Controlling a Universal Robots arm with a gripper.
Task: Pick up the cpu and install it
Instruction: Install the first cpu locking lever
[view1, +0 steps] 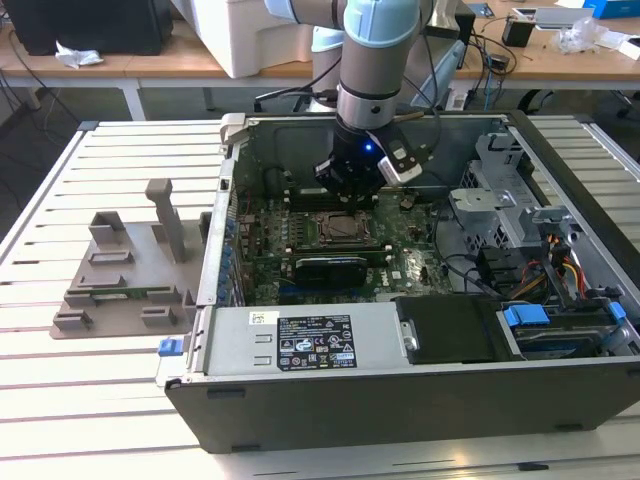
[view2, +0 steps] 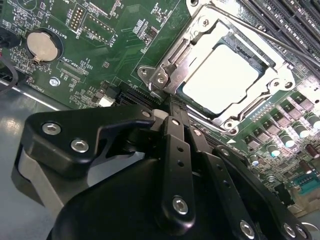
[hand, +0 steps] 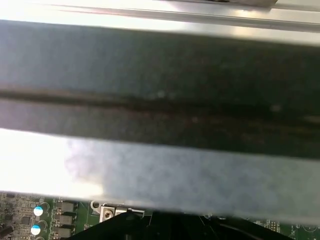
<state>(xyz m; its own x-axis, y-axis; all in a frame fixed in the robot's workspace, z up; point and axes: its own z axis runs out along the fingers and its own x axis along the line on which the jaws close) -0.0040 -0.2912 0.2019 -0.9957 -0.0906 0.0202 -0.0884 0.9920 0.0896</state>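
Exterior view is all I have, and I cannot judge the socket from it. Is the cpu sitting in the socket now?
Observer: Yes. In the second wrist view the cpu lies flat inside the socket, silvery top facing up.
Operator: Where is the hand compared to it?
Observer: The hand is near one corner of the socket, not over the cpu.
Operator: Does anything lie on the cpu?
Observer: No, its top is bare.

Slatted white table (view1: 60, 350), open computer case (view1: 420, 400) on it, grey holder tray (view1: 120, 290) beside
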